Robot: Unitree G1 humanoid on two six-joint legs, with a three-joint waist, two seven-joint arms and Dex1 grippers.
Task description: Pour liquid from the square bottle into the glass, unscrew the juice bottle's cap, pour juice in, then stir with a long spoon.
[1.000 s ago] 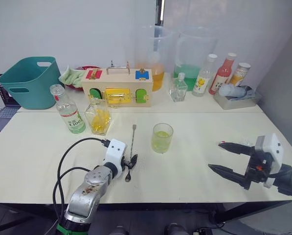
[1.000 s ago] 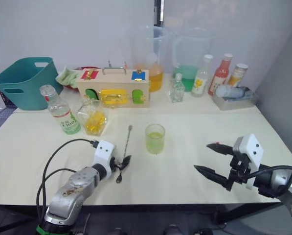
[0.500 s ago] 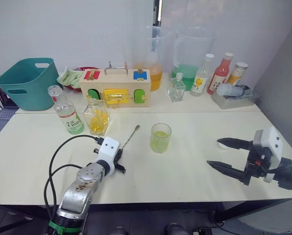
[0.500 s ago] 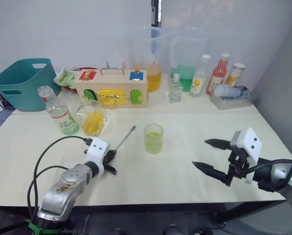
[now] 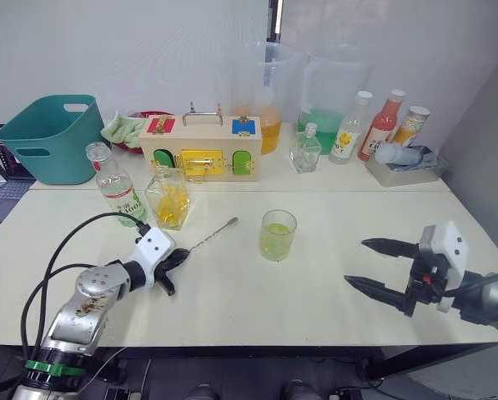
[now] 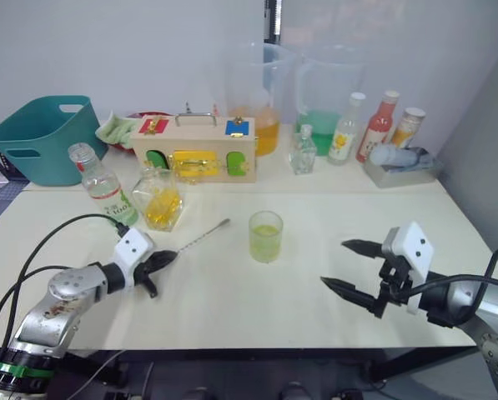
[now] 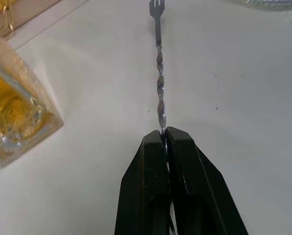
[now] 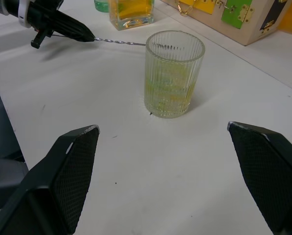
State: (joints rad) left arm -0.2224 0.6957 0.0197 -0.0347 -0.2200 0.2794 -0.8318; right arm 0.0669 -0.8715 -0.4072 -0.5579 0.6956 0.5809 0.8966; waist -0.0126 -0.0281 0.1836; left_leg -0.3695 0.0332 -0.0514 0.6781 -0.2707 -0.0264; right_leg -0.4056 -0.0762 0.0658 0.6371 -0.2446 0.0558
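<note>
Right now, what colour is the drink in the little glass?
Yellowish green, in the glass; the right wrist view shows it best.

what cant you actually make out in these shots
- Bowl end of the long spoon: hidden between the shut fingers of the left gripper in the left wrist view.
- Whether the spoon rests on the table or is lifted: cannot tell.
- Label print on the juice bottle: too small in the eye views.
- Square bottle: cut off by the left wrist view's edge.
</note>
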